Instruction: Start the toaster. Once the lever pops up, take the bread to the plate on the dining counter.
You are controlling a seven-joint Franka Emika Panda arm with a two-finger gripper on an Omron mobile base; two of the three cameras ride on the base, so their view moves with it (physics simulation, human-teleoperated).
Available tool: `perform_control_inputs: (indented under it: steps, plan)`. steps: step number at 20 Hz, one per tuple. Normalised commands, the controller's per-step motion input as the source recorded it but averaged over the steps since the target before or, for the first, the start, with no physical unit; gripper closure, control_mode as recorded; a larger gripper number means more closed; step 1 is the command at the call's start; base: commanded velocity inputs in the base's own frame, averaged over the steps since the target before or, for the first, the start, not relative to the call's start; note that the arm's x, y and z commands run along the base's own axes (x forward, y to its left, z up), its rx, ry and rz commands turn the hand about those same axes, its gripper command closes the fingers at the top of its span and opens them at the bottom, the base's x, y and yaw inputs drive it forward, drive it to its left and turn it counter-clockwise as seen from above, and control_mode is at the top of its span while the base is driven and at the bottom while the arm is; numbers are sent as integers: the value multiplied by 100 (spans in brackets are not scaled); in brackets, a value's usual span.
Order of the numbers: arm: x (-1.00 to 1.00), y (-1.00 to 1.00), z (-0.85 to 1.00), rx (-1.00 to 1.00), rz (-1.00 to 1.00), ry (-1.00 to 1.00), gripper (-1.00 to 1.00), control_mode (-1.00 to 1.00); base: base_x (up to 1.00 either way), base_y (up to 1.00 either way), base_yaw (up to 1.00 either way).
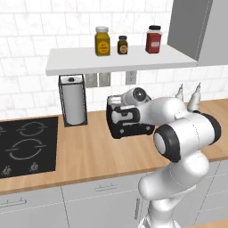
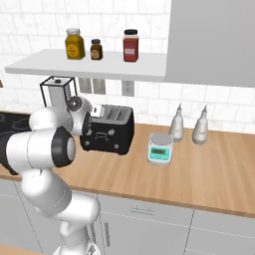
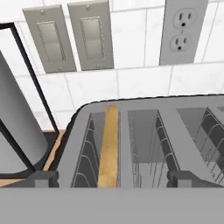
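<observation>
The black toaster [image 1: 129,127] stands on the wall counter, partly behind my arm; it also shows as the toaster [image 2: 113,130] to the right of my hand. Seen from the hand view, its four-slot top [image 3: 144,131] lies just below me. The tan bread [image 3: 109,148] stands on edge in the leftmost slot. My gripper [image 3: 114,178] hovers over the toaster's near edge, open, its fingertips [image 3: 46,178] spread wide with nothing between them. The plate and the dining counter are out of view.
A wire-framed paper towel roll [image 1: 72,100] stands just left of the toaster, with a black cooktop [image 1: 26,144] further left. A shelf [image 1: 120,60] with jars hangs above. To the right sit a small scale [image 2: 160,148] and two bottles [image 2: 177,123].
</observation>
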Motion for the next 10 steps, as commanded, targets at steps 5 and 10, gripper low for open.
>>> perform_control_inputs:
  steps: [5,10]
  plan:
    - [8,11,4,-4,0,0,-100,-100,0,0,0]
    - [7,0,-1,-4,0,0,-100,-100,0,0,0]
